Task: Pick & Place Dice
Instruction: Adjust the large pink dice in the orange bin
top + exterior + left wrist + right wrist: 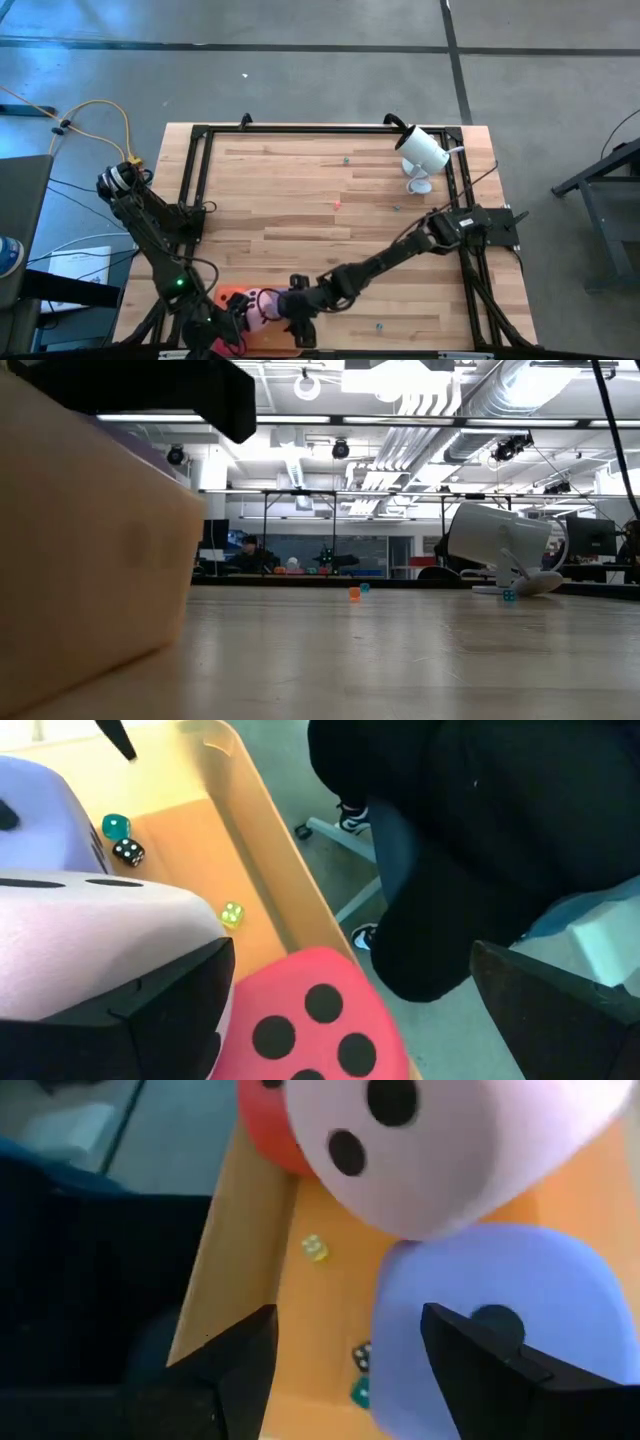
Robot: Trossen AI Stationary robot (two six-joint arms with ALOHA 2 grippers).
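Orange plastic tray (262, 870) holds soft magenta (310, 1015), pale pink (440, 1150) and purple (495, 1285) dice; wrist views show them best (overhead shows mostly pink). Left gripper (345, 1010) spread; right gripper (345, 1355) spread above purple, gripping nothing.

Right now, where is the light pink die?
In the high view, the light pink die sits in the orange tray at the table's near edge, beside the right gripper.

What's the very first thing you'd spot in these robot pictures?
Big soft dice piled in the orange tray at the table's near edge: a light pink die, a magenta die and a purple die. Both claws, left claw and right claw, hover over them, and tiny dice lie scattered on the tray's floor.
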